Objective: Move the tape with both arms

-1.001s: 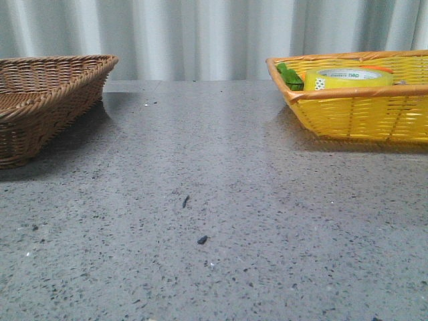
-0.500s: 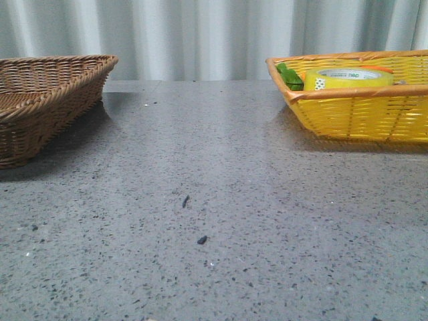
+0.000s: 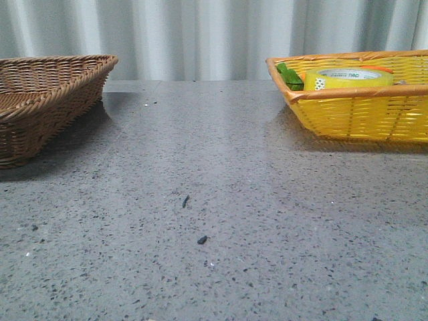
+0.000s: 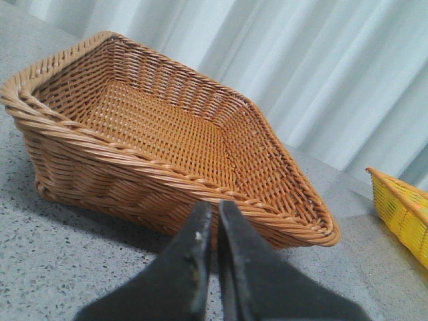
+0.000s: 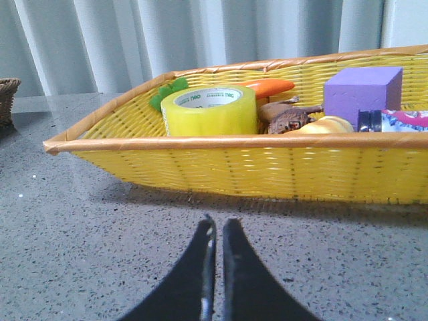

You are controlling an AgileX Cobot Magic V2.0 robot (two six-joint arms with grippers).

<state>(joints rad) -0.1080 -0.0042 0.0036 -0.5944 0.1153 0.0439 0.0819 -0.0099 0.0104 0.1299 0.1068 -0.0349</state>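
Note:
The yellow tape roll [image 3: 348, 78] lies flat in the yellow basket [image 3: 354, 114] at the far right of the table. In the right wrist view the tape [image 5: 208, 110] sits near the basket's left end, beside an orange carrot [image 5: 269, 87] with green leaves. My right gripper [image 5: 217, 224] is shut and empty, low over the table, in front of the yellow basket's near wall [image 5: 254, 167]. My left gripper [image 4: 215, 208] is shut and empty, just in front of the brown wicker basket [image 4: 80, 167]. Neither gripper shows in the front view.
The brown wicker basket [image 3: 40, 107] stands at the far left and holds nothing that I can see. The yellow basket also holds a purple block [image 5: 362, 93], a brown object [image 5: 287, 119] and a printed tube [image 5: 394, 120]. A grey curtain hangs behind the table.

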